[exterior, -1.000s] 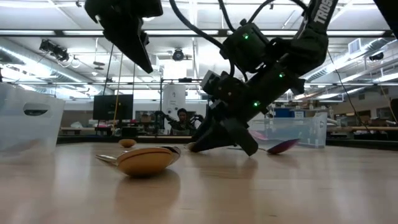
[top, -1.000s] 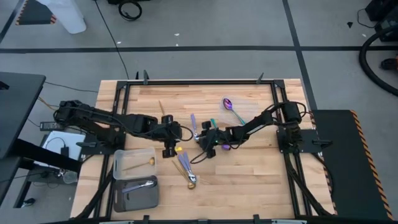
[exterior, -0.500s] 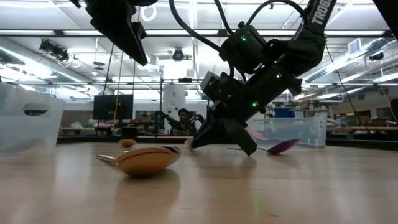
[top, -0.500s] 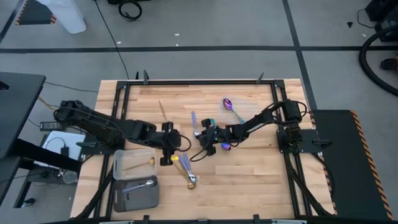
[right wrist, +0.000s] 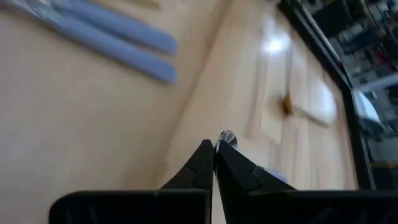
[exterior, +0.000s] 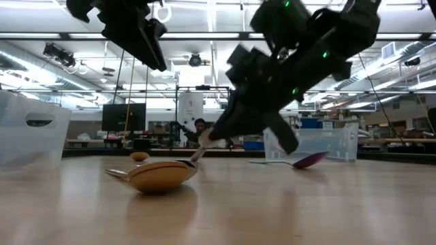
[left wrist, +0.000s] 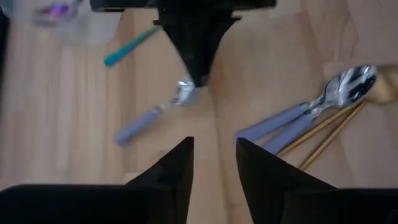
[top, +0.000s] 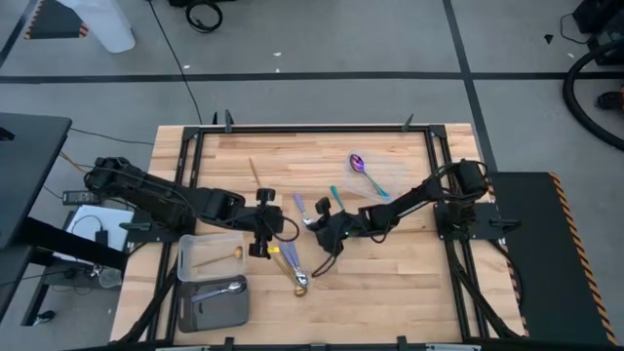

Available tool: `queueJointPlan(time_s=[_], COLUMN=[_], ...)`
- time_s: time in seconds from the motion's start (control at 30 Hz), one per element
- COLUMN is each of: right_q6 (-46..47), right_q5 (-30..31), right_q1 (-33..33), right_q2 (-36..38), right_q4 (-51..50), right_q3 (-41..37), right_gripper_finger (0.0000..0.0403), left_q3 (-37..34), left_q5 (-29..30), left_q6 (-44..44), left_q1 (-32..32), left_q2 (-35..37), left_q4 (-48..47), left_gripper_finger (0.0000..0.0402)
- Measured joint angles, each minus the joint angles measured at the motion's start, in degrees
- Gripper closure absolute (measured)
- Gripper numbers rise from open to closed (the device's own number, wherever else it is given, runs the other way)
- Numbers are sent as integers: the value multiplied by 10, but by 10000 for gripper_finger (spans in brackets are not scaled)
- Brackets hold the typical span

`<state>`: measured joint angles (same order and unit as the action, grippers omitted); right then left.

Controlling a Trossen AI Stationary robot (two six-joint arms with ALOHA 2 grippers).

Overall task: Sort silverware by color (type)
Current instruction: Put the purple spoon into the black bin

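i have the right gripper [top: 314,222] near the table centre, fingers pinched shut on the bowl end of a small silver spoon with a lavender handle [left wrist: 149,116]. in the left wrist view the closed tips meet right at the spoon's shiny bowl, and the handle trails away from them, lying low over the wooden table [top: 390,263]. in the high view that handle points toward about 11 o'clock from the pinch point, so the long axis runs roughly 11 to 5.

the left gripper [top: 260,248] hangs just beside it, at about 8 o'clock from the right gripper, fingers narrowly parted and holding nothing.

below both, toward 6 o'clock, lies the loose cluster: two more silver spoons with lavender handles [left wrist: 311,112] and slim gold utensils [top: 295,275], touching one another.

the clear plastic container holding a gold spoon [top: 213,300] sits at about 8 o'clock from the held spoon, on the left arm's side. i judge the coming carry must cross the left arm's space, so a handover or a clear path matters.
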<state>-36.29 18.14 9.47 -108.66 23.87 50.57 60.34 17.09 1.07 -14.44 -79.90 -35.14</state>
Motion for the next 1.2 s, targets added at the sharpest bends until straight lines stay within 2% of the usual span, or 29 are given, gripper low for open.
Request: queueJointPlan(time_s=[0.13,0.33,0.47,0.93,1.2], right_q6=[13,66,78,93,93], right_q5=[-7,-41,-74,-93,-128], right_q1=[18,28,34,47,53], right_q2=[32,71,82,86,86], right_q4=[0,24,59,187,214], right_q3=[0,0,1,1,1], right_gripper_finger=[386,386,386,385,385], left_q3=[0,0,0,0,0], left_q5=[7,7,7,-4,-5], left_q6=[56,71,85,86,71], left_q1=[1,16,21,21,21], left_q2=[0,0,0,0,0], left_q4=[10,25,28,-13,-33], left_gripper_finger=[238,210,210,210,254])
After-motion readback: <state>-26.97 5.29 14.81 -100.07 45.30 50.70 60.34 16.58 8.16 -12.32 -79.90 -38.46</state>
